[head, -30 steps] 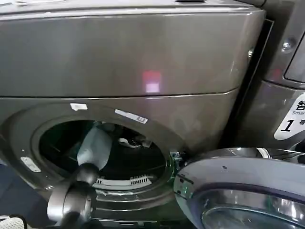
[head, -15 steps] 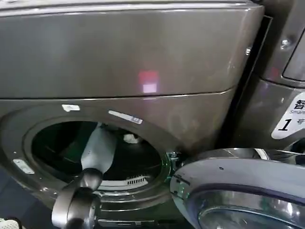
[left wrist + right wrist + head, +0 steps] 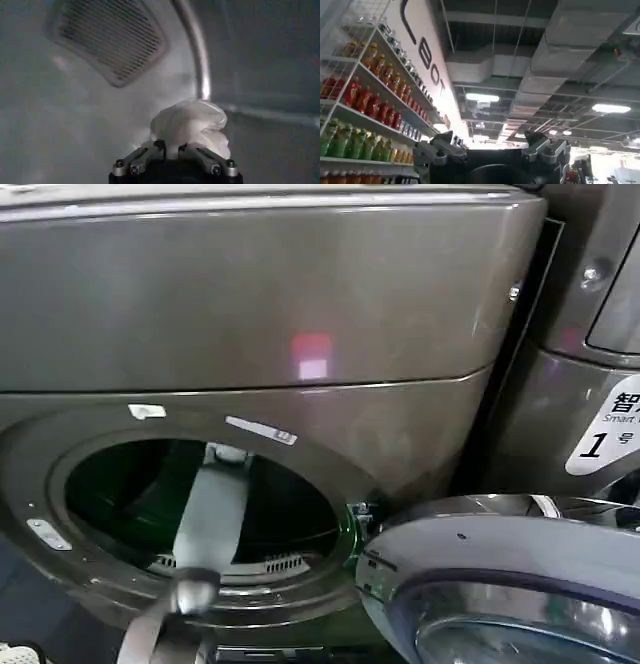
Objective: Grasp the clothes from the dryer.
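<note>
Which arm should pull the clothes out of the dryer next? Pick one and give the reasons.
Left. The left arm reaches through the dryer porthole, and the left gripper has its fingers closed on the clothes inside the drum. The right gripper is open and points up at a ceiling and shelves.

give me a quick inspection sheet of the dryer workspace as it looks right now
surface: steel drum wall inside the dryer, with a vent grille.
job's things: the clothes, a small white bundle, inside the drum at the left gripper's tips.
clutter: nothing seen.
grippers: left gripper deep in the drum, fingers closed on the clothes; the left arm passes through the porthole. right gripper open, pointing up at the ceiling, away from the dryer.
cables: nothing seen.
surroundings: open door on the right, neighbouring machine with "1" label, shelves of bottled drinks.
</note>
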`<state>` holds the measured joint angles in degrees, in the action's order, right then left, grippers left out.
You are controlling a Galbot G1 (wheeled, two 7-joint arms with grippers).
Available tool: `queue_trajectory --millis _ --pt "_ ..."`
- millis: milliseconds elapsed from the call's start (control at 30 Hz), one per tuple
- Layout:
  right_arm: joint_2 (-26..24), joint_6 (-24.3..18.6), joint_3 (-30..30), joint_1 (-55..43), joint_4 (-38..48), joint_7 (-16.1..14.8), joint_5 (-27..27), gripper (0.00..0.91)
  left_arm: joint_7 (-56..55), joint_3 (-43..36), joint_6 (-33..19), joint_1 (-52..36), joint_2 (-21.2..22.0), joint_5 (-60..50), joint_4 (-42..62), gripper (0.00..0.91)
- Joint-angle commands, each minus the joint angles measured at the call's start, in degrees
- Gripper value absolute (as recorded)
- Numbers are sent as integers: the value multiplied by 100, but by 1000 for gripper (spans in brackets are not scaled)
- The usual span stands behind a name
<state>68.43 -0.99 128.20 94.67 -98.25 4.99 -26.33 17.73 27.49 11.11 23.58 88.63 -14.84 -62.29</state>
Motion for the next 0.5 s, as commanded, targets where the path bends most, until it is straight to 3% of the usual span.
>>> queue_trajectory --millis 33,500 --pt "6 -56 14 33 -18 20 -57 907 -2226 -60 108 730 119 1728 -842 0" --pt "31 40 19 9 -60 10 -160 907 -2317 37 179 633 155 1825 -748 0"
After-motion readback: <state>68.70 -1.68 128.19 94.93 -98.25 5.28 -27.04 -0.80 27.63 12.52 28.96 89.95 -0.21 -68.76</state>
